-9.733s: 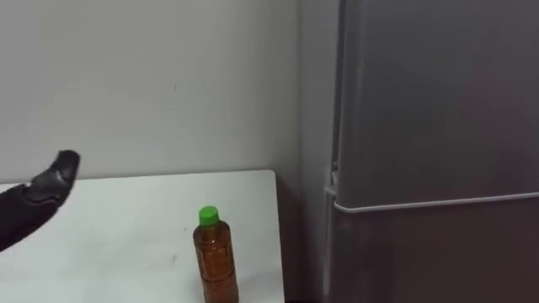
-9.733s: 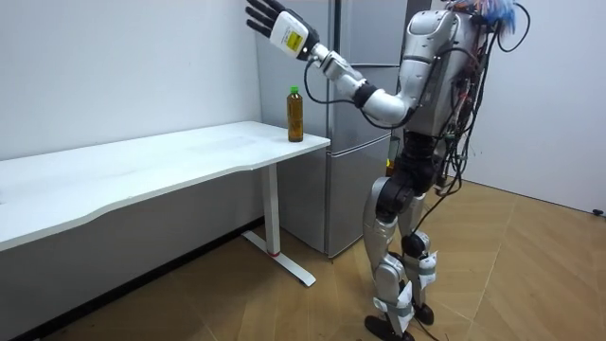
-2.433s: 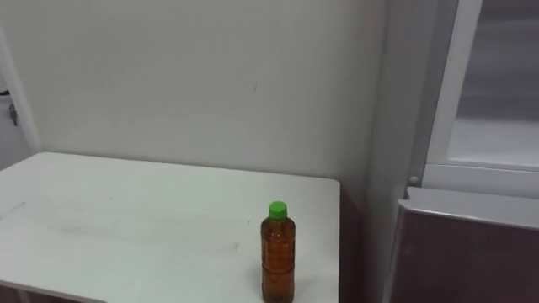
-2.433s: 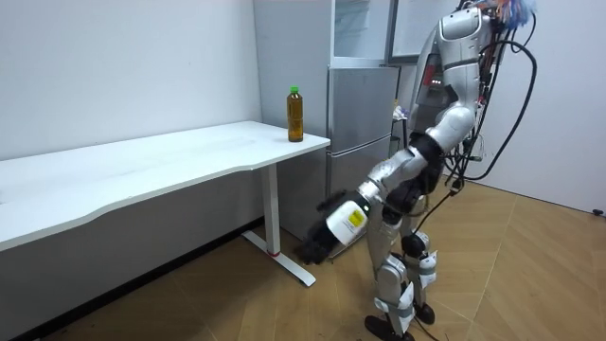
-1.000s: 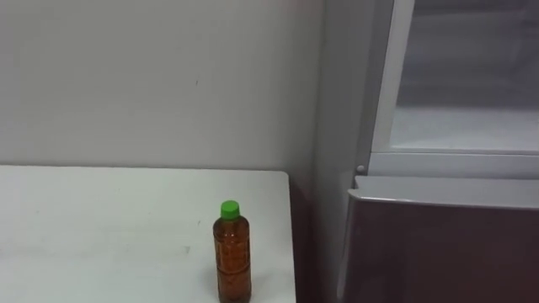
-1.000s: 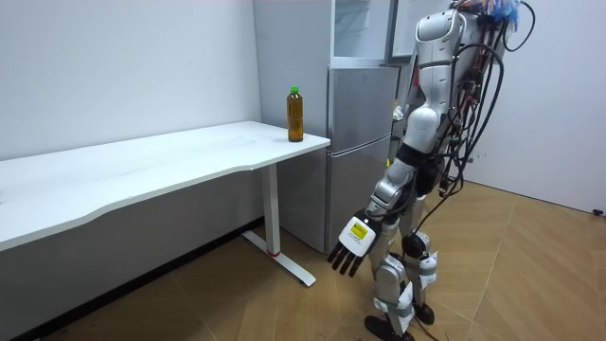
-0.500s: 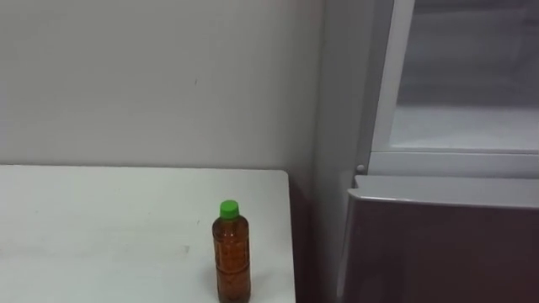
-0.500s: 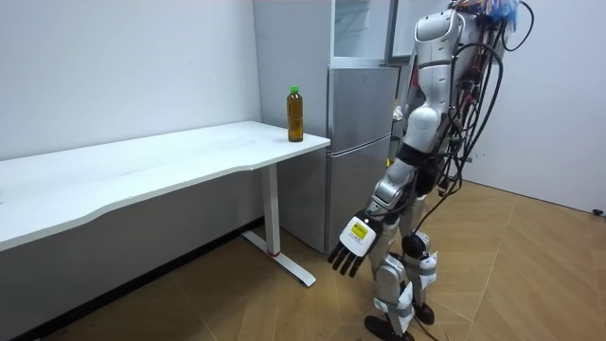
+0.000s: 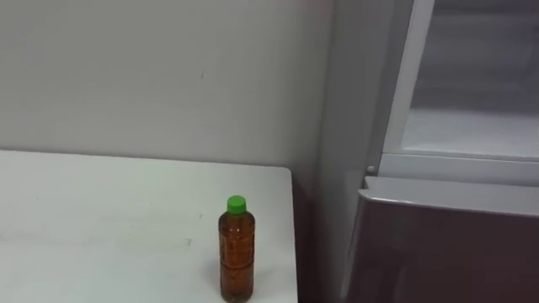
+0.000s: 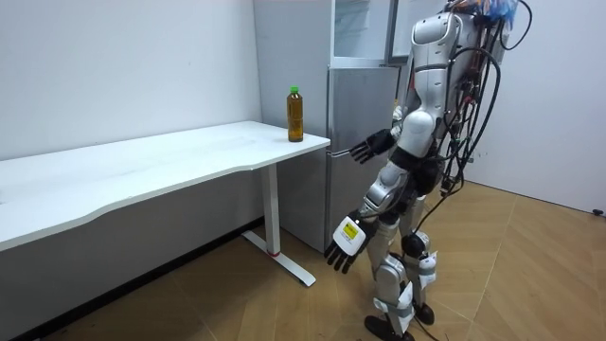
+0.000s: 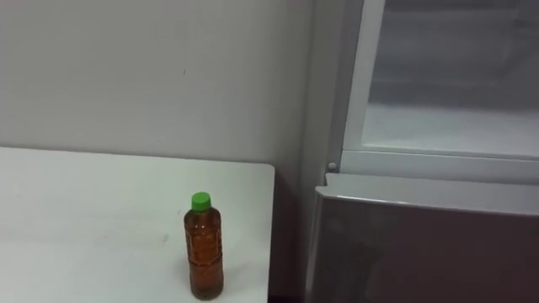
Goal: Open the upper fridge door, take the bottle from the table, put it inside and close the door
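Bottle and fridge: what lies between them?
Nothing: the left eye view shows bare table from the bottle to its edge, then a narrow gap before the fridge.

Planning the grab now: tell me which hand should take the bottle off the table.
Right, probably. The right hand is raised, open, about level with the table top and pointing toward the bottle; the left hand hangs low, open, by the leg.

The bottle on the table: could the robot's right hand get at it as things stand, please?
Probably yes: the right hand is open and raised toward the green-capped bottle, which stands alone at the table corner, with nothing between them.
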Robot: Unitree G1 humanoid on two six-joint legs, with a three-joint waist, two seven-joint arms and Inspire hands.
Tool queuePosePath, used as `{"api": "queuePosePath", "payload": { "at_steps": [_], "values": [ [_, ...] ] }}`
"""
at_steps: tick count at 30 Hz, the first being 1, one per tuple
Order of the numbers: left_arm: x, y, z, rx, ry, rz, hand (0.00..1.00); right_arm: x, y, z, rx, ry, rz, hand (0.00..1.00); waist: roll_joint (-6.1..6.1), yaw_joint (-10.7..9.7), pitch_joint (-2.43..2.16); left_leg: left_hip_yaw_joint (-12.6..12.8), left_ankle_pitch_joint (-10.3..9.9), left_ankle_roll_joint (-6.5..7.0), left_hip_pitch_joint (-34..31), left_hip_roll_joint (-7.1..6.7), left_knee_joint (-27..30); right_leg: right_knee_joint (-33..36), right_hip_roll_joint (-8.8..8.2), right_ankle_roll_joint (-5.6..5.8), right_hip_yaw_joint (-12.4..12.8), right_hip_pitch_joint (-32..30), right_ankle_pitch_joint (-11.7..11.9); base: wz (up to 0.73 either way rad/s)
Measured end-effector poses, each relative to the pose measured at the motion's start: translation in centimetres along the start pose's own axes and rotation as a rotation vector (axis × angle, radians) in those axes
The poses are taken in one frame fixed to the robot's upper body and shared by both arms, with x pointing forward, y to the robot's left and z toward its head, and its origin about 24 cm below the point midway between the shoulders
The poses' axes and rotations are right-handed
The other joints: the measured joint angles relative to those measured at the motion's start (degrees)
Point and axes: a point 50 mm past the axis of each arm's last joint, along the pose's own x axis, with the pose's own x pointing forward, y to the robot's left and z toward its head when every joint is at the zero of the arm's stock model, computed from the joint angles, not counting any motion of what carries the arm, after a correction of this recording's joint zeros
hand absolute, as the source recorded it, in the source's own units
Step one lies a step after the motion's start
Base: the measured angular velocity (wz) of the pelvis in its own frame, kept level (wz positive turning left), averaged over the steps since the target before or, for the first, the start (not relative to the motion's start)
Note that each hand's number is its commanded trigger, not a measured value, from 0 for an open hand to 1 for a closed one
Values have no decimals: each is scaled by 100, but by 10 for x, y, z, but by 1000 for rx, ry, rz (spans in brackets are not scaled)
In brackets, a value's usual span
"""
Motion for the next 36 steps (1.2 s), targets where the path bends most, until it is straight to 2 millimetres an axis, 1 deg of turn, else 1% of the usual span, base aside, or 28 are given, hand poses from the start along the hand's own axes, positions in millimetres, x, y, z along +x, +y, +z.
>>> {"api": "queuePosePath", "payload": {
  "at_steps": [1, 2, 3, 4, 5, 6, 7, 8, 9, 10, 11, 13, 14, 16, 17, 19, 23, 27, 31, 33, 36],
  "values": [
    [0, 2, 0, 13, 2, 1, 0, 0, -1, 8, -24, -15, 25, 0, -41, 25, 8, 0, -3, 3, -14, 0, 7, 6, 1, 0, 16, -41, 0, 0],
    [0, 3, 0, 22, 3, 0, 0, -1, -1, 13, -43, -26, 39, 0, -53, 29, 6, 2, -6, 6, -41, 0, 22, 10, 2, 0, 16, -83, 0, 0],
    [0, 4, 0, 30, 11, -11, 0, -2, -2, 25, -80, -60, 68, 0, -68, 54, 7, 2, -12, 12, -99, 1, 59, 9, 3, 1, 23, -99, 0, -4],
    [1, 4, 0, 39, 19, -18, 0, -4, -3, 35, -115, -93, 92, 0, -72, 89, 21, 6, -11, 13, -106, 1, 61, 6, 4, 3, 17, -102, 9, 0],
    [1, 5, 0, 46, 21, -19, 0, -5, -2, 40, -129, -108, 103, 0, -78, 95, 19, 5, -11, 13, -106, 1, 62, 7, 3, 2, 5, -102, 9, 0],
    [1, 5, 1, 54, 22, -21, 0, -7, -1, 51, -158, -136, 129, 0, -86, 112, 17, 3, -11, 13, -108, 0, 60, 9, 1, 3, 3, -107, 9, 0],
    [1, 7, 2, 56, 21, -20, 0, -10, 2, 64, -195, -178, 164, 0, -87, 137, 17, 2, -11, 13, -120, 1, 60, 6, 2, 3, -8, -113, 8, 0],
    [1, 8, 2, 60, 20, -18, 0, -11, 3, 70, -211, -200, 180, 0, -95, 149, 14, 1, -10, 13, -119, 2, 60, 6, 1, 3, -15, -111, 8, 0],
    [1, 10, 2, 70, 21, -16, 0, -14, 7, 81, -221, -242, 217, 0, -113, 175, 4, 1, -10, 11, -108, 6, 59, 8, 3, 3, -28, -99, 8, 0],
    [1, 13, 1, 74, 23, -11, 0, -15, 12, 92, -244, -286, 248, 0, -132, 178, 7, 1, -8, 8, -91, 12, 56, 11, 7, 3, -34, -82, 8, 0],
    [1, 14, 1, 76, 24, -8, 0, -16, 14, 98, -255, -306, 265, 0, -145, 175, 9, 1, -8, 7, -85, 15, 57, 10, 8, 3, -43, -72, 8, 3],
    [1, 18, 0, 80, 29, 1, 0, -19, 21, 116, -291, -372, 322, 0, -194, 213, 8, -3, -7, 6, -85, 19, 76, 11, 10, 1, -60, -50, 10, 2],
    [1, 18, 0, 85, 32, 1, 0, -20, 23, 120, -301, -387, 335, 0, -204, 233, 8, -1, -7, 6, -81, 19, 79, 10, 9, 0, -59, -44, 10, 0],
    [0, 19, -1, 95, 37, 2, 0, -24, 28, 136, -317, -455, 392, 0, -236, 321, 3, 0, -7, 7, -72, 19, 93, 7, 16, -4, 1, -32, 14, 0],
    [0, 19, -1, 99, 37, 2, 0, -25, 29, 140, -314, -474, 409, 0, -240, 328, 5, 1, -7, 7, -72, 19, 95, 3, 21, -6, 21, -33, 18, 0],
    [0, 18, -2, 109, 42, 4, 0, -28, 33, 155, -290, -549, 457, 0, -238, 409, 6, -6, -4, 5, -66, 21, 98, -3, 26, -10, 33, -24, 32, 0],
    [0, 15, -5, 122, 62, 12, 0, -28, 35, 167, -263, -602, 489, 0, -226, 499, 10, -21, -2, 0, -10, 26, 87, -4, 29, -11, 32, 13, 34, 2],
    [-1, 8, -8, 116, 86, -7, 0, -27, 35, 175, -268, -628, 459, 0, -142, 562, 11, -26, -9, -7, -93, 39, 149, -6, 43, -20, 12, -47, 42, 0],
    [-1, 5, -9, 113, 93, -13, 0, -25, 34, 176, -249, -635, 404, 0, -24, 606, 10, -24, -5, -13, -90, 50, 148, -5, 50, -23, 1, -5, 45, 1],
    [-1, 5, -8, 113, 93, -12, 0, -25, 33, 176, -240, -637, 379, 0, 4, 606, 10, -27, -2, -16, -89, 51, 148, -5, 52, -23, 3, 0, 45, 0],
    [0, 5, -7, 121, 88, -7, 0, -23, 32, 175, -218, -638, 338, 0, 9, 597, 11, -43, 0, -19, -87, 51, 158, -4, 54, -23, -13, 18, 45, 3]
  ]
}}
